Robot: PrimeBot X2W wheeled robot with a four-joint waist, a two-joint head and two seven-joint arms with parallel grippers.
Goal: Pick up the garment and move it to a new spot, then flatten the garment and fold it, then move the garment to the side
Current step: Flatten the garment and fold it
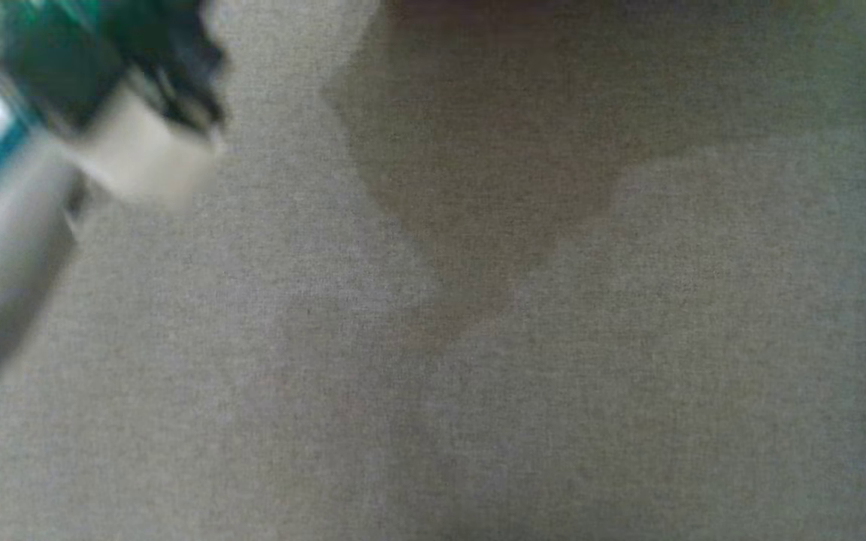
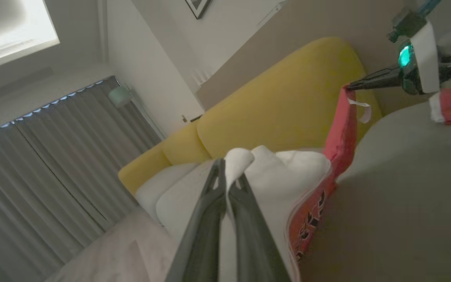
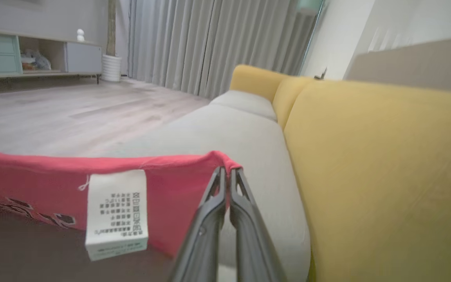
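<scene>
The garment (image 2: pixel 337 137) is red with dark lettering and a white part, and it hangs stretched between my two grippers above a sofa seat. My left gripper (image 2: pixel 230 169) is shut on a fold of the white part. My right gripper (image 3: pixel 227 172) is shut on the garment's (image 3: pixel 170 188) red hem, close to a white care label (image 3: pixel 116 213). The left wrist view also catches the right gripper (image 2: pixel 352 85) at the upper right, pinching the hem's corner. A blurred pale arm (image 1: pixel 125 135) shows in the head view at the upper left.
The sofa has a yellow backrest (image 3: pixel 386 164) and pale grey seat cushions (image 3: pixel 229 133). Beyond lie a wooden floor (image 3: pixel 73 113), grey curtains (image 3: pixel 210 43) and a low cabinet (image 3: pixel 33 55). The head view shows grey fabric (image 1: pixel 478 391) with a shadow.
</scene>
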